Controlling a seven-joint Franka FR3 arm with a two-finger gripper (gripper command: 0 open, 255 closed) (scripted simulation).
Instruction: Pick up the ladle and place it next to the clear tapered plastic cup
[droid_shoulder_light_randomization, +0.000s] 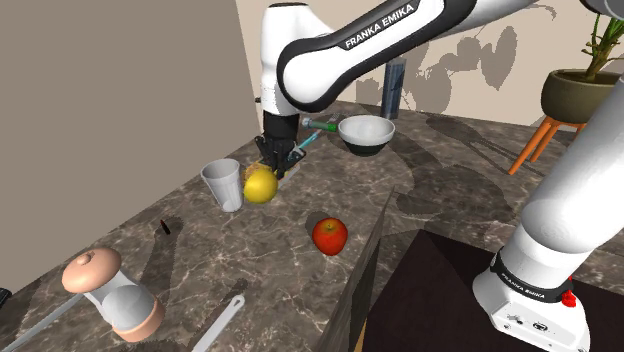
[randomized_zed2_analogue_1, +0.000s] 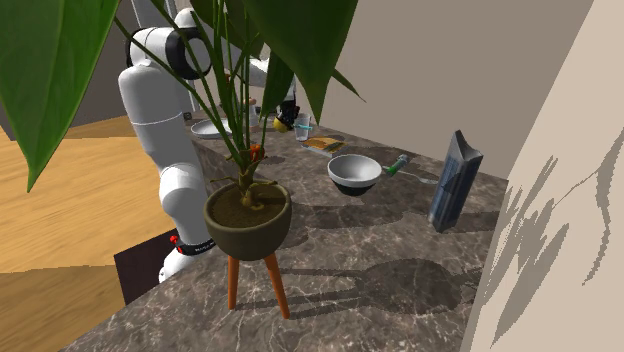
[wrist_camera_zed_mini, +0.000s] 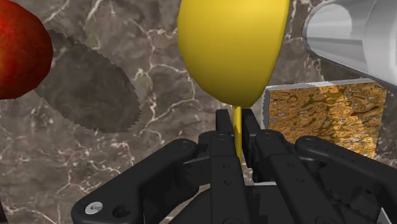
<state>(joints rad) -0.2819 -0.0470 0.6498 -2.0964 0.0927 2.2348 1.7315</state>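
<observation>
A yellow ladle (droid_shoulder_light_randomization: 260, 186) hangs bowl-down from my gripper (droid_shoulder_light_randomization: 279, 160), just beside the clear tapered cup (droid_shoulder_light_randomization: 223, 184) on the marble counter (droid_shoulder_light_randomization: 430, 170). In the wrist view my gripper (wrist_camera_zed_mini: 236, 122) is shut on the ladle's thin handle, and the ladle bowl (wrist_camera_zed_mini: 230, 44) bulges beyond the fingertips (wrist_camera_zed_mini: 222, 121). The cup (wrist_camera_zed_mini: 356, 35) lies close to the bowl's side. From the second exterior view the cup (randomized_zed2_analogue_1: 303, 125) and the ladle (randomized_zed2_analogue_1: 283, 124) stand far off, behind plant leaves. Whether the bowl touches the counter I cannot tell.
A red apple (droid_shoulder_light_randomization: 330, 235) sits nearer the stand. A brown-gold square block (wrist_camera_zed_mini: 331, 118) lies under the hand by the cup. A white bowl (droid_shoulder_light_randomization: 366, 133), a teal-handled tool (droid_shoulder_light_randomization: 313, 137) and a tall blue object (droid_shoulder_light_randomization: 393, 88) stand behind. A potted plant (randomized_zed2_analogue_1: 247, 215) stands close to the second exterior camera.
</observation>
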